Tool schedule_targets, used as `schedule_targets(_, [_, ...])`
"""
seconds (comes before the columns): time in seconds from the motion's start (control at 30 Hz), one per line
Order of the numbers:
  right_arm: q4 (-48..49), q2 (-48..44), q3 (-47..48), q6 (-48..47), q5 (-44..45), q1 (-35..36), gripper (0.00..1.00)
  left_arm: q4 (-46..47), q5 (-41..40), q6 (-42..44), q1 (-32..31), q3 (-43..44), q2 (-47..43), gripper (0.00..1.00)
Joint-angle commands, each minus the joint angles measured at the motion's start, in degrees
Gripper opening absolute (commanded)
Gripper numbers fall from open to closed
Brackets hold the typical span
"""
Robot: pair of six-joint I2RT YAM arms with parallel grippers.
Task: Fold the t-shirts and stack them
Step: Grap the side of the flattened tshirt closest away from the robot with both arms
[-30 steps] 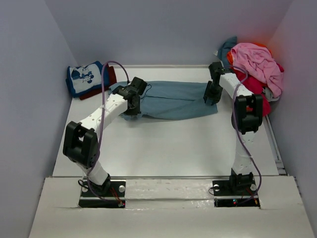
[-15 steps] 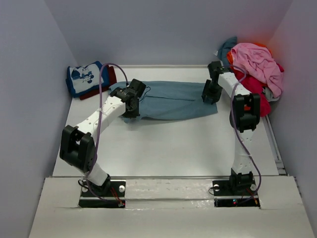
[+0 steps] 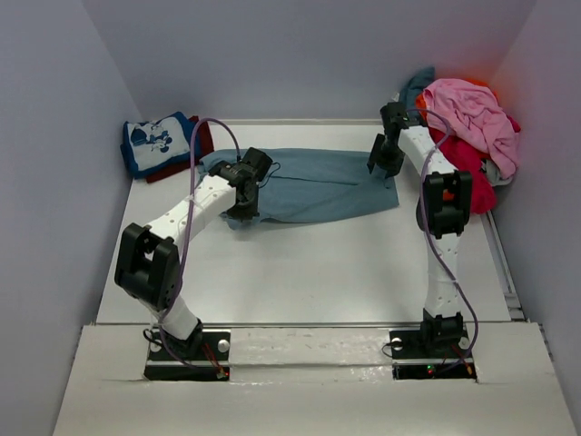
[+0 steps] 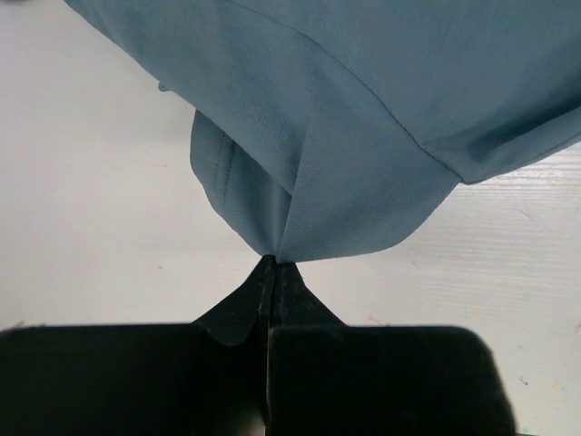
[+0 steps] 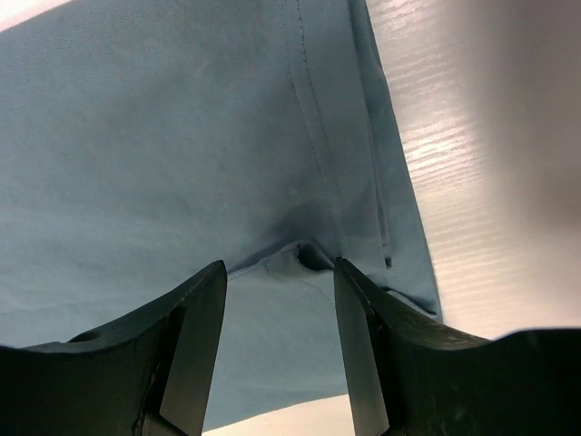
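- Pinching one near corner of the plain slate-blue cloth t-shirt (image 4: pixel 363 118), our left tool (image 4: pixel 272 263) has its jaws pressed together on a gathered point of fabric. The rest of the cloth fans away ahead of the tool and lies on the white tabletop (image 3: pixel 318 272).
- Our right tool (image 5: pixel 280 272) hangs with its jaws spread and holds nothing. The shirt lies under and ahead of its tips, a small pucker of cloth sits in line with the gap, and a stitched hem runs just to the right.
- Seen from above, the shirt is a long band whose long axis runs straight from one tool to the other. The left tool (image 3: pixel 243 205) is at its near-left corner and the right tool (image 3: pixel 383 166) is over its right end, so each arm is nearer its own end.
- We judge that the coming move turns on the right tool closing on the edge below it, so that both ends are held.
- Behind both tools, toward the arm bases, the tabletop gives broad room for drawing the band across.
- Off to the left tool's left, clear of it, sits a folded blue t-shirt with white cartoon print (image 3: pixel 150 145) on a dark red folded t-shirt (image 3: pixel 204 141).
- Close on the right tool's right lies a loose heap of pink, red, orange and teal t-shirts (image 3: pixel 467 118), so we would be wary of swinging that way.
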Motion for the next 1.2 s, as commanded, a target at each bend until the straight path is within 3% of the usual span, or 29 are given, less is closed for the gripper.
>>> schedule_targets(0.0, [-2.0,1.5,3.1,-0.8,-0.7,0.0,0.56,-1.7,0.2,1.0,-0.3,2.1,0.4,0.06])
schedule_targets(0.47, [-0.1,-1.9,-6.1,-0.8,-2.2,0.0,0.54,-1.2,0.1,1.0,-0.8,1.5,1.2,0.06])
schedule_targets(0.57, [-0.1,-2.6,-6.4,-0.7,-2.1,0.0,0.49,-1.0,0.2,0.9,-1.4,1.4,1.2,0.06])
schedule_targets(0.63, [0.0,-2.9,-6.6,-0.8,-2.1,0.0,0.39,-0.9,0.2,0.7,-1.4,1.0,1.1,0.06])
schedule_targets(0.77, [-0.5,-2.9,-7.3,-0.7,-2.2,0.0,0.07,-0.4,0.3,0.5,-1.4,0.4,0.9,0.06])
schedule_targets(1.17, [-2.2,-8.9,-11.4,-1.4,-1.7,0.0,0.07,-2.5,-1.5,-1.3,-1.9,-2.0,0.1,0.06])
